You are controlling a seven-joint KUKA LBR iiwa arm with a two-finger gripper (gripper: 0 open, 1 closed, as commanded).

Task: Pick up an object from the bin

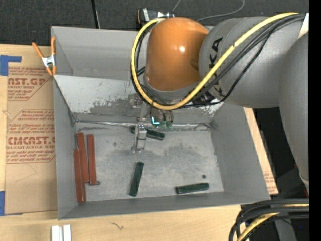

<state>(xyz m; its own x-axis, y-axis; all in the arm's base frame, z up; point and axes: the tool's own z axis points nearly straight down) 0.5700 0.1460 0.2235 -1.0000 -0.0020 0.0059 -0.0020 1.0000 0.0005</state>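
Observation:
My gripper hangs under the wrist, over the middle of the bin near its back wall. A short dark green bar lies right beside it on the right, touching it or nearly so; whether it is held cannot be made out. Another dark green bar lies on the floor below the gripper, standing almost upright in the view. A third dark green bar lies flat near the front wall, to the right.
Three long red-brown sticks lie along the bin's left wall. The arm with its orange cover and yellow cable hides the back right part of the bin.

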